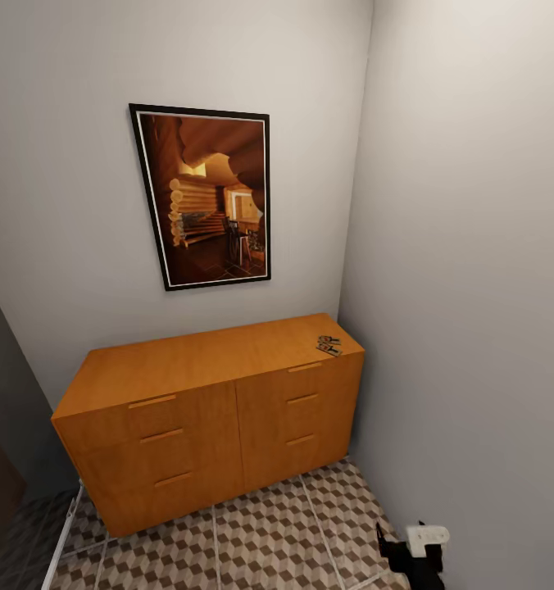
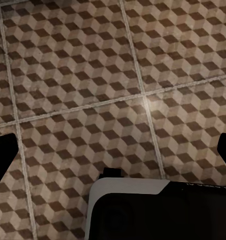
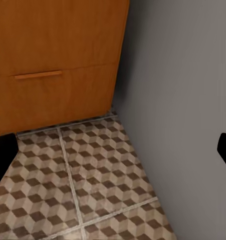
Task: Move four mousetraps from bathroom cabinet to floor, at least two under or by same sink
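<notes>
Grey walls (image 1: 465, 246) meet in a corner, and the cabinet (image 1: 220, 410) stands against the back wall with its right end close to the side wall. From the head view, a framed picture (image 1: 202, 197) of a log interior hangs above it. Mousetraps (image 1: 329, 345) lie on the cabinet top near its right front corner, bunched together; they are too small to count. The drawer fronts are shut, each with a slim bar handle (image 1: 152, 401). Below, the floor (image 1: 261, 541) shows its cube-patterned tiles. A black-and-white part of the right arm (image 1: 416, 547) sits low at the right, just above the tiles; its claw cannot be judged from here.

Left wrist view: the floor (image 2: 92, 75) lies beneath, crossed by pale grout lines. The left gripper (image 2: 113, 157) has its dark fingertips (image 2: 3, 155) at opposite edges, spread wide with nothing between them. A white-rimmed dark body (image 2: 158, 210) shows close to the camera.

Right wrist view: the cabinet's lower corner (image 3: 57, 60) meets the floor (image 3: 82, 180) beside the grey wall (image 3: 183, 100). The right gripper (image 3: 113, 152) is likewise spread wide and empty, fingertips (image 3: 2, 155) at either edge.
</notes>
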